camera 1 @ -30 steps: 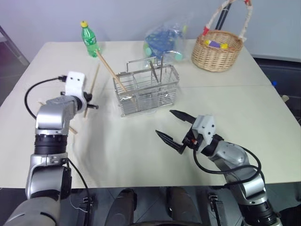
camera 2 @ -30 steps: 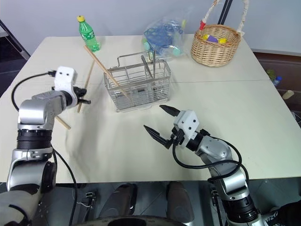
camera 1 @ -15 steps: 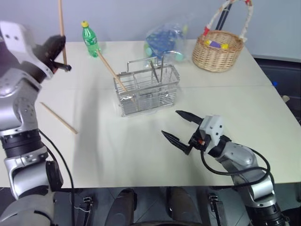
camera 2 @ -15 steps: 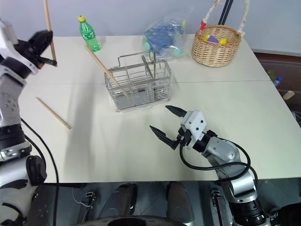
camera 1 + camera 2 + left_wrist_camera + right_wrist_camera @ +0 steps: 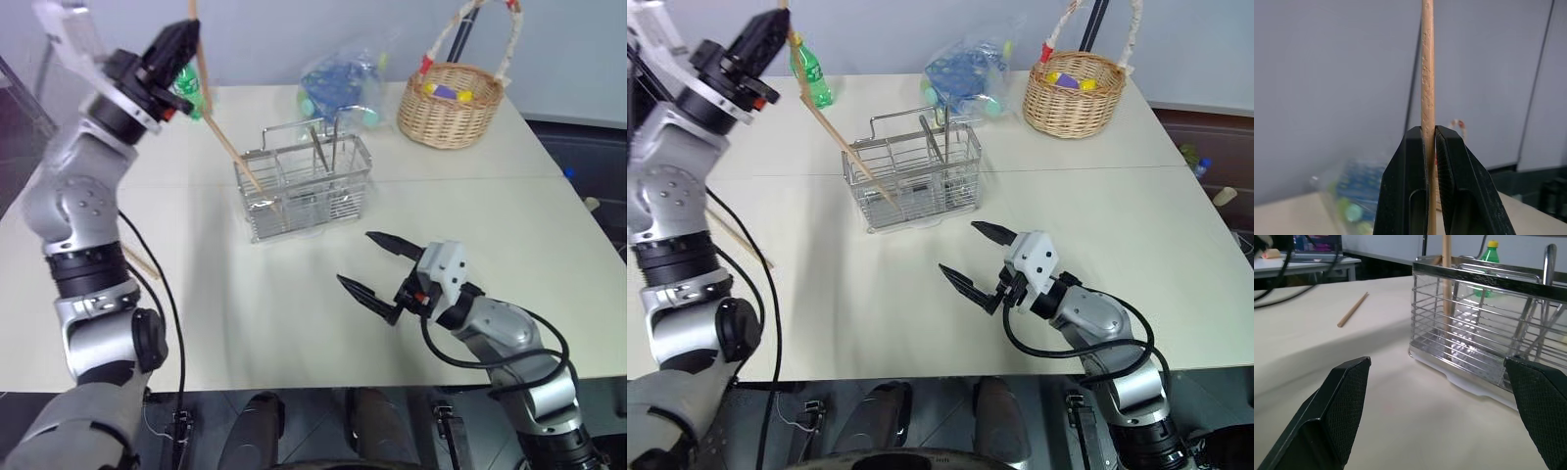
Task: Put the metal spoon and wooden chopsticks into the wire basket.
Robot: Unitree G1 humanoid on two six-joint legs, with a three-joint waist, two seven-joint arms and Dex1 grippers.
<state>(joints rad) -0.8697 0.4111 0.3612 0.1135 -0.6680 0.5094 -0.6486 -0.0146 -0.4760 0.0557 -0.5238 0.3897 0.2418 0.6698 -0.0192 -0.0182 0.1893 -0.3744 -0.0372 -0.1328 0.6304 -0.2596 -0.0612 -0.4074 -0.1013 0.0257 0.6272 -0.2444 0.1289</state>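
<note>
The wire basket point(image 5: 294, 208) stands mid-table, seen close up in the right wrist view point(image 5: 1469, 333). One wooden chopstick point(image 5: 230, 149) leans out of its left compartment. Two slim metal handles point(image 5: 335, 145) stand in the right part; I cannot tell whether either is the metal spoon. High at the left, my left gripper point(image 5: 186, 34) is shut on another chopstick point(image 5: 1427, 73), held nearly upright to the left of the basket. A third chopstick point(image 5: 1352, 309) lies on the table at the left. My right gripper point(image 5: 353, 258) hovers open and empty in front of the basket.
A green bottle point(image 5: 810, 76) stands at the back left, just behind the held chopstick. A clear plastic bag point(image 5: 338, 83) with blue contents lies behind the wire basket. A round wicker basket point(image 5: 453, 103) with a hoop handle sits at the back right.
My left arm has lifted a chopstick off the table and carried it up and rightward toward the wire basket, turning it nearly upright. The right gripper has stayed put.
</note>
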